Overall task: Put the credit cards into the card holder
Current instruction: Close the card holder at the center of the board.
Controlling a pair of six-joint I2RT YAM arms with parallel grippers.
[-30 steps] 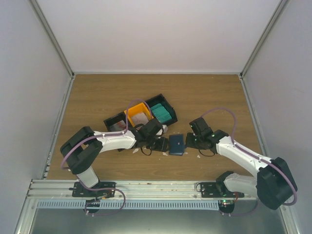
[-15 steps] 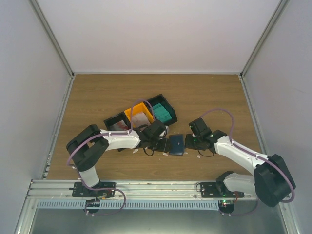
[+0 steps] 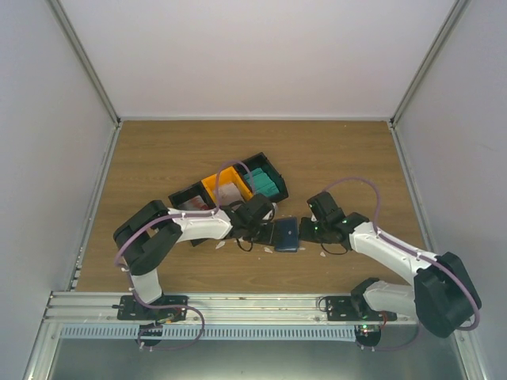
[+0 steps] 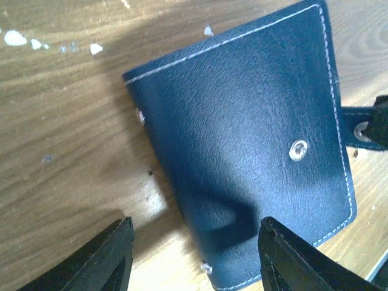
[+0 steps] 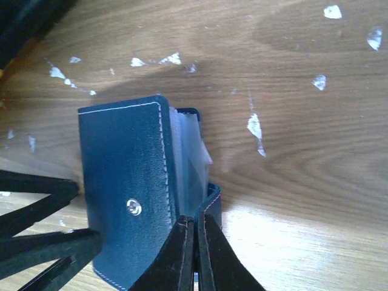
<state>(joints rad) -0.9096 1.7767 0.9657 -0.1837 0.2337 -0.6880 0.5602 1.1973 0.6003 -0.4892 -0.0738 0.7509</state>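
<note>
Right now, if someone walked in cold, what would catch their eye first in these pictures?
The navy card holder lying folded at mid-table, a gripper at each side. The left gripper stands open over one edge; the right gripper is shut at the snap-tab edge. Behind, black and orange bins hold teal and pale cards.

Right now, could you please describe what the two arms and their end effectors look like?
Both the left arm and right arm have white links with bulky black joints and black bases. A thin purple cable loops along each. A small green light glows near the right wrist. The left end effector and right end effector have flat, tapered black fingers.
</note>
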